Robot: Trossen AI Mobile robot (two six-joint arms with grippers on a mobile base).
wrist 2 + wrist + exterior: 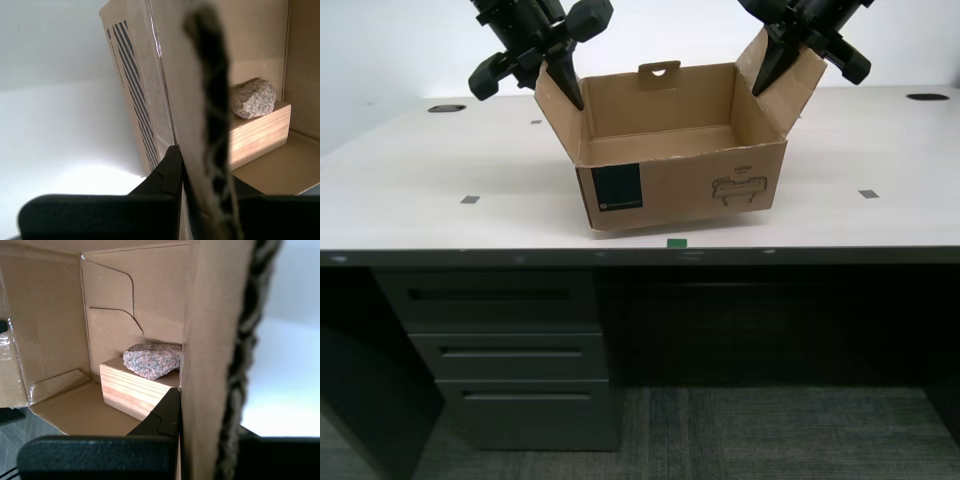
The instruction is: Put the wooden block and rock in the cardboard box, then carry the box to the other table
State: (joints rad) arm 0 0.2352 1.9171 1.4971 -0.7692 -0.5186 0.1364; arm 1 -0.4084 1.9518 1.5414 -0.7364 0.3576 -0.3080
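The cardboard box (680, 190) is held open just above the front edge of a smooth pale table (410, 180), slightly tilted. My second gripper (570, 95) (200, 165) is shut on the box's side flap (195, 100) toward the exterior view's left. My first gripper (765, 80) (205, 410) is shut on the opposite flap (215, 340). Inside the box, the wooden block (130, 390) (260, 132) lies by the front wall, and the rock (152, 359) (254, 98) rests on top of it. The box's front wall hides both in the exterior view. The other table is out of view.
Grey tape squares (470, 199) (867, 193) and a green mark (676, 242) are on the tabletop. Two round cable holes (446, 107) (927, 97) sit at the back. A drawer unit (505, 350) stands under the table, with carpet floor (770, 430) below.
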